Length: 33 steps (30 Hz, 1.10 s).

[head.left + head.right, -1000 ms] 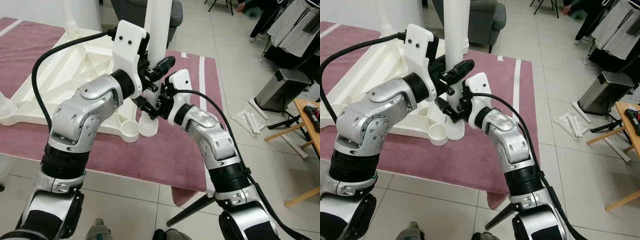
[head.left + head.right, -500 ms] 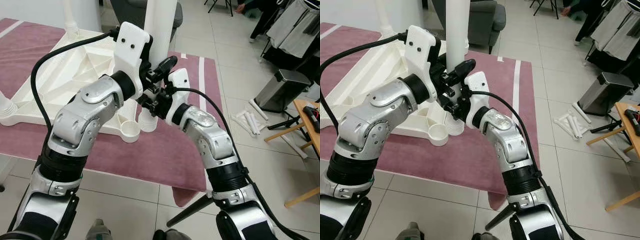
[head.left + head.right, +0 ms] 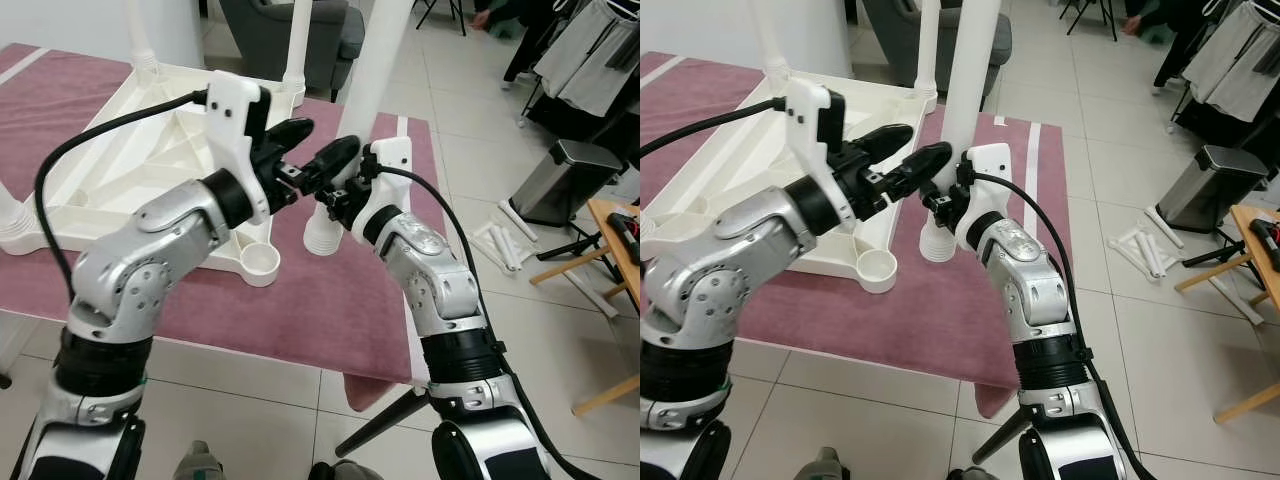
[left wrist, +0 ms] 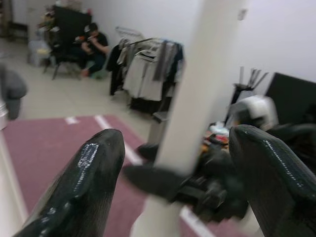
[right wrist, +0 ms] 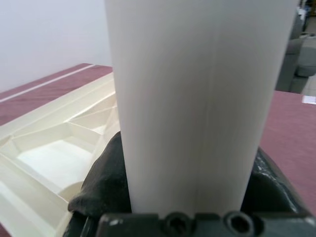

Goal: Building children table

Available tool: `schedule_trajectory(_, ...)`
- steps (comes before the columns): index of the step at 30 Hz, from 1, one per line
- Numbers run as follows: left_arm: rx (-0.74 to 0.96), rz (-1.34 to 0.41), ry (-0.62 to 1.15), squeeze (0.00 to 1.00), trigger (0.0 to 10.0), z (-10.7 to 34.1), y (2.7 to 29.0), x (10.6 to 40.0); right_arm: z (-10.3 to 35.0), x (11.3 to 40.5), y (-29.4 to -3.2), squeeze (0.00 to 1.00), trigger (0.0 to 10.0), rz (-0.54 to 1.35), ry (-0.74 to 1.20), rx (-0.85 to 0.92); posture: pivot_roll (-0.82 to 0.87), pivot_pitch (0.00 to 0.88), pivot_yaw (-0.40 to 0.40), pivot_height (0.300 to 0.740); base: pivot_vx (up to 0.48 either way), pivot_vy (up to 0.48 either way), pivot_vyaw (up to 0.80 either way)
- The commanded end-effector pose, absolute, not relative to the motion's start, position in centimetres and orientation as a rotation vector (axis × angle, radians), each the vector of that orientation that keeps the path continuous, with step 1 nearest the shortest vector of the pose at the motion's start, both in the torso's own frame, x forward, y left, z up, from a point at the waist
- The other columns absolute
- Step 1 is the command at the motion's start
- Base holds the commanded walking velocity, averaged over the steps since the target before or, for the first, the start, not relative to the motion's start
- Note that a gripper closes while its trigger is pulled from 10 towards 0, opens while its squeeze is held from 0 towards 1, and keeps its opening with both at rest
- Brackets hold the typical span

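Note:
The white table top (image 3: 120,150) lies upside down on a purple rug (image 3: 330,300), with an empty round socket (image 3: 261,262) at its near corner. My right gripper (image 3: 343,192) is shut on a loose white table leg (image 3: 372,80). The leg leans with its top to the right, and its ribbed end (image 3: 322,238) hangs above the rug just right of that socket. In the right wrist view the leg (image 5: 197,98) sits between the black fingers (image 5: 103,182). My left gripper (image 3: 326,140) is open, just left of the leg, with its fingertips short of it.
Fitted legs stand up from the table top at the back (image 3: 139,40), (image 3: 296,50) and far left (image 3: 10,215). A grey armchair (image 3: 335,35) stands behind. On the tiles to the right are a metal bin (image 3: 565,175), loose white parts (image 3: 497,238) and a wooden stool (image 3: 612,235).
My left gripper has drawn back to the left of the leg. The right gripper has carried the leg rightward and tilted it, so its ribbed end hangs farther from the socket.

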<state>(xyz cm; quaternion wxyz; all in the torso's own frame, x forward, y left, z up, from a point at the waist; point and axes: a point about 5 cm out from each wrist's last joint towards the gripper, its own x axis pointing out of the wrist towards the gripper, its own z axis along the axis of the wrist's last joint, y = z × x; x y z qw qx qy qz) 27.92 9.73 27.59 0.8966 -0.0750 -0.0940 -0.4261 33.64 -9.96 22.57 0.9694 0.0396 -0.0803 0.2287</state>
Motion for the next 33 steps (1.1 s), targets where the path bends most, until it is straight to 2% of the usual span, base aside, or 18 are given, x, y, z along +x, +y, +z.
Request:
schedule_trajectory(1, -0.09, -0.998, -0.198, 0.0, 10.0, 27.0, 10.1, 27.3, 23.1, 33.0, -10.6, 0.0, 10.0, 0.438, -0.211, 0.068, 0.15, 0.016, -0.044, 0.74, 0.0, 0.0, 0.0)
schedule_trajectory(2, -0.09, -0.998, -0.198, 0.0, 10.0, 27.0, 10.1, 27.3, 23.1, 33.0, -10.6, 0.0, 10.0, 0.438, -0.211, 0.068, 0.15, 0.016, -0.044, 0.74, 0.0, 0.0, 0.0)
schedule_trajectory(5, 0.129, -0.661, -0.082, 0.0, 10.0, 23.6, 12.3, 29.3, 23.0, 30.8, -11.3, 0.0, 10.0, 0.385, -0.256, 0.089, 0.15, 0.014, -0.056, 0.74, 0.0, 0.0, 0.0)
schedule_trajectory(6, 0.129, -0.661, -0.082, 0.0, 10.0, 23.6, 12.3, 29.3, 23.0, 30.8, -11.3, 0.0, 10.0, 0.385, -0.256, 0.089, 0.15, 0.014, -0.056, 0.74, 0.0, 0.0, 0.0)
schedule_trajectory(7, 0.166, -0.58, -0.041, 0.0, 10.0, 22.5, 12.8, 29.7, 23.0, 30.2, -11.6, 0.0, 10.0, 0.329, -0.275, 0.086, 0.15, 0.012, -0.056, 0.74, 0.0, 0.0, 0.0)
schedule_trajectory(12, 0.208, -0.446, 0.025, 0.0, 10.0, 20.1, 13.1, 30.1, 22.2, 29.2, -12.2, 0.0, 10.0, 0.194, -0.308, 0.065, 0.14, 0.008, -0.051, 0.74, 0.0, 0.0, 0.0)
schedule_trajectory(16, 0.15, -0.298, 0.069, 0.0, 10.0, 17.5, 12.8, 30.6, 20.0, 29.0, -12.3, 0.0, 10.0, 0.096, -0.298, 0.014, 0.13, 0.0, -0.04, 0.74, 0.0, 0.12, 0.0)
schedule_trajectory(33, 0.183, -0.266, -0.002, 0.0, 10.0, 18.0, 12.5, 31.5, 19.7, 29.2, -11.9, 0.0, 10.0, 0.128, -0.276, 0.014, 0.14, 0.0, -0.046, 0.74, 0.0, 0.452, 0.0)
